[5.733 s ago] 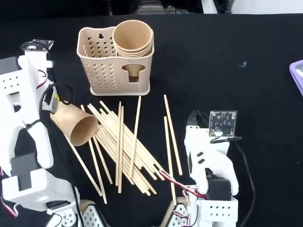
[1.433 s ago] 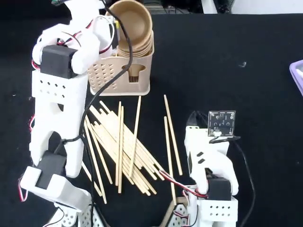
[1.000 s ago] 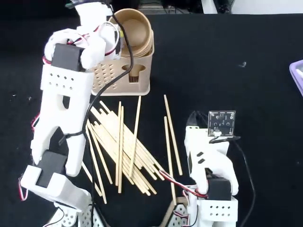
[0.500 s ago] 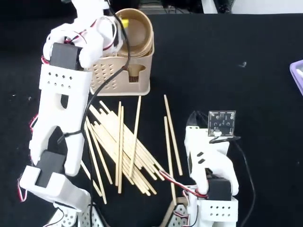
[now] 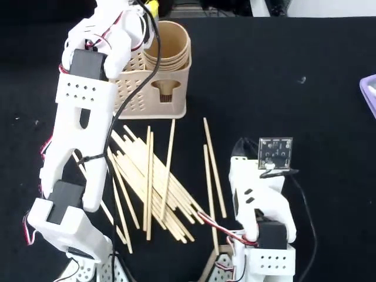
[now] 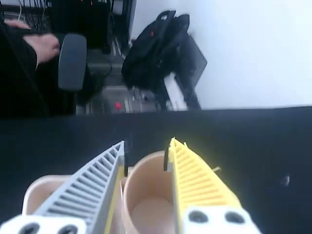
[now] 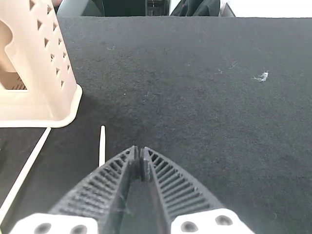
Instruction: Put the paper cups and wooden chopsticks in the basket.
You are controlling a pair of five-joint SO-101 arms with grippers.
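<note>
A stack of paper cups (image 5: 167, 47) stands upright in the right compartment of the beige basket (image 5: 141, 88). My left gripper (image 5: 150, 8) hangs just above the stack's far rim, open, and its grey and yellow fingers frame the top cup (image 6: 146, 195). Many wooden chopsticks (image 5: 150, 176) lie scattered on the black table in front of the basket. My right gripper (image 7: 140, 155) is shut and empty, low over the table near a chopstick (image 7: 102, 145) and the basket's corner (image 7: 34, 73). The right arm (image 5: 258, 194) sits folded at the front.
A purple object (image 5: 369, 91) pokes in at the table's right edge. The left arm (image 5: 82, 117) stretches over the table's left side and covers part of the basket. The basket's left compartment (image 5: 132, 61) holds nothing that I can see.
The left arm carried a cup from the table's left side to the basket and set it into the stack. The gripper has since let go and lifted off it. The right arm has not moved.
</note>
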